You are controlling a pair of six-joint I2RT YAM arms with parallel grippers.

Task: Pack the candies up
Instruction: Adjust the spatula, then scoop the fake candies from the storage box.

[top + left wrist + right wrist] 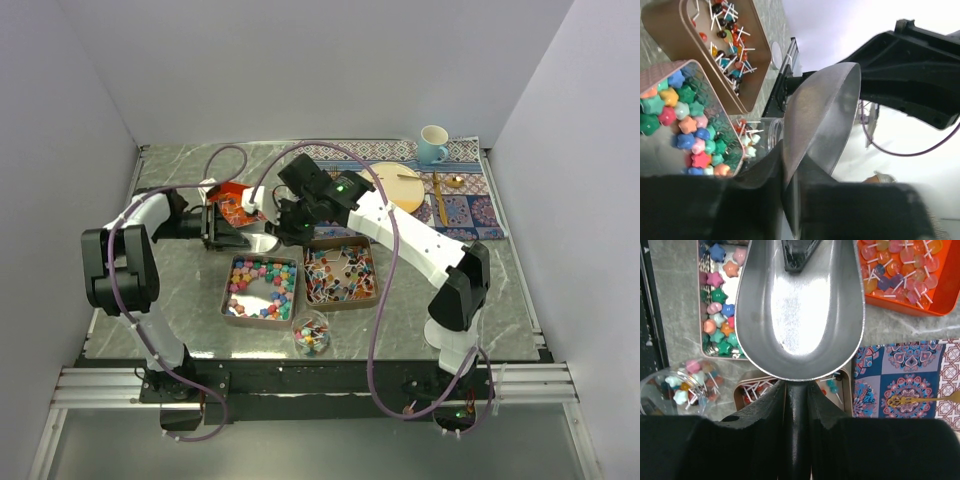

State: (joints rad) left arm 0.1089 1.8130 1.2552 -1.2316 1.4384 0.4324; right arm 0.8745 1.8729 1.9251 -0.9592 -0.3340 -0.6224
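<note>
- The table (450, 310) is grey stone, with plain white walls all round it
- The candies are in four places: star candies (258, 285) in the left tin (665, 71), stick candies (340, 272) in the right tin (695, 60), more in the orange tray (945, 285), and a few in the small clear jar (652, 390)
- The two arms meet above the spot between the tray and the tins, and both have hold of the shiny scoop (800, 310)
- The right gripper (797, 392) is squeezed tight on the scoop's handle
- The left gripper (790, 200) looks pinched on the scoop's other end, its jaws almost together
- I think the scoop is going from one arm to the other, so one should let go only when the other has it firm and flat
- Next, I think, comes a soft dip into a tin, a small load, and a tip right over the jar's little mouth, or candies could roll away
- The right wrist view looks straight into the scoop and shows nothing in it, which the top view cannot show
- The left wrist view shows the scoop side-on, with the jar's open mouth behind it
- Only the top view shows both arms at once
</note>
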